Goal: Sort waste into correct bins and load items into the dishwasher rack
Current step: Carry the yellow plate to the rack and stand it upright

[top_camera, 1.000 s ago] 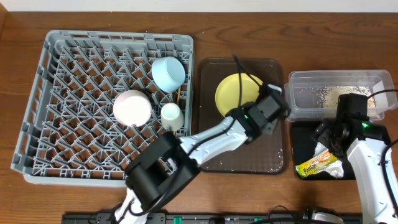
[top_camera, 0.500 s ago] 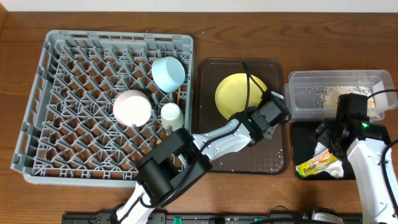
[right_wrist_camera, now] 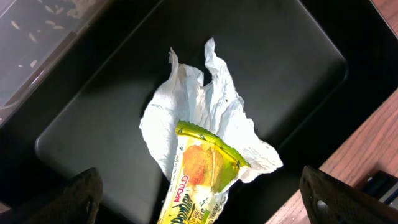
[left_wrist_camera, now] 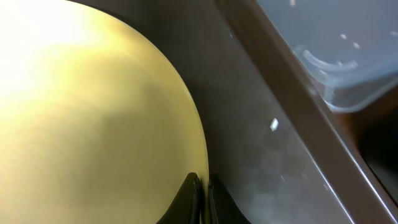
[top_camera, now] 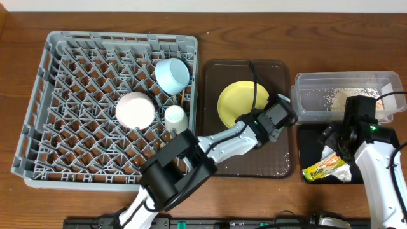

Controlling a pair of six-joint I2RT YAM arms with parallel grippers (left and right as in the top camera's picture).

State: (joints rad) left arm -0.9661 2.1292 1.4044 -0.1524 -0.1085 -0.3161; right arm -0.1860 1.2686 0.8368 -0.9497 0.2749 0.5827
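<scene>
My left gripper [left_wrist_camera: 201, 196] is shut on the rim of the yellow plate [top_camera: 238, 102], which sits over the dark brown tray [top_camera: 245, 166]; the plate fills about the left half of the left wrist view [left_wrist_camera: 87, 118]. My right gripper [right_wrist_camera: 199, 199] is open and empty above the black tub [right_wrist_camera: 112, 106], where the white napkin [right_wrist_camera: 199, 118] and green-and-yellow wrapper [right_wrist_camera: 196, 180] lie. The clear tub [top_camera: 343, 95] holds rice scraps [top_camera: 346, 97]. The grey rack [top_camera: 70, 114] holds the light blue bowl [top_camera: 172, 75], white bowl [top_camera: 135, 109] and small white cup [top_camera: 175, 117]. A chopstick [top_camera: 182, 95] shows by the blue bowl.
The brown tray lies between the rack and the two tubs. The clear tub's corner [left_wrist_camera: 329, 74] is close to the right of the plate. Wooden table edge [right_wrist_camera: 367, 162] shows beside the black tub.
The yellow plate has shifted slightly left and toward the front of the tray in my left gripper. The right arm has not moved.
</scene>
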